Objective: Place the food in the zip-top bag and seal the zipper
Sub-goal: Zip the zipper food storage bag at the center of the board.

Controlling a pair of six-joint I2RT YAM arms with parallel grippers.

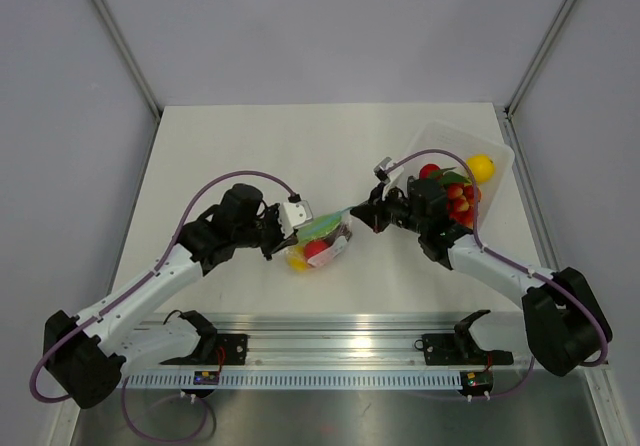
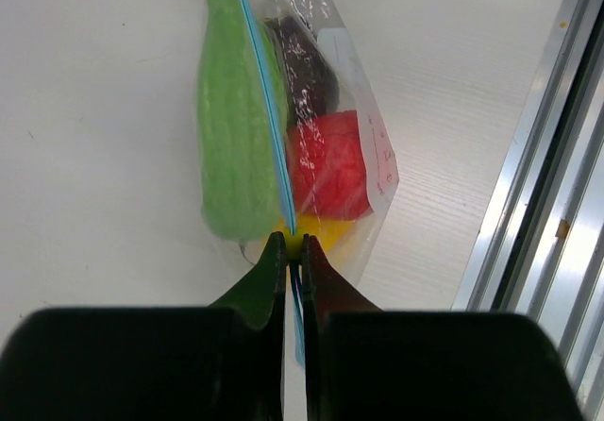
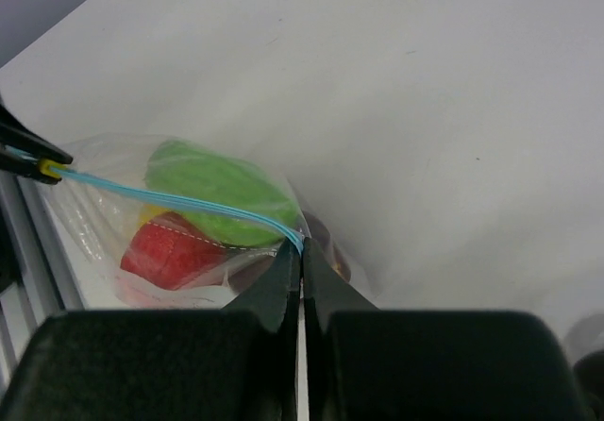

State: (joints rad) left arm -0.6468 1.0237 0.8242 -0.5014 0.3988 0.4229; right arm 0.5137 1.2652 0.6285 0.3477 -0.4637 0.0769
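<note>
Left tool (image 2: 293, 244) and right tool (image 3: 301, 249) pinching zipper (image 2: 268, 109) ends, zip-top bag (image 2: 376, 157) print seemingly illegible

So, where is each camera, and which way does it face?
Top external: high behind the robot, looking down at the white table; left arm and right arm show.
Left wrist: on its arm, looking along the shut left end effector at the clear floppy zip-top bag's blue-teal zipper strip.
Right wrist: likewise, right end effector shut on the strip's other end.
All show the bag.

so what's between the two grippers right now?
The zip-top bag, food inside; its zipper runs from the left gripper to the right gripper, both shut on it. Clearest in the right wrist view.
</note>
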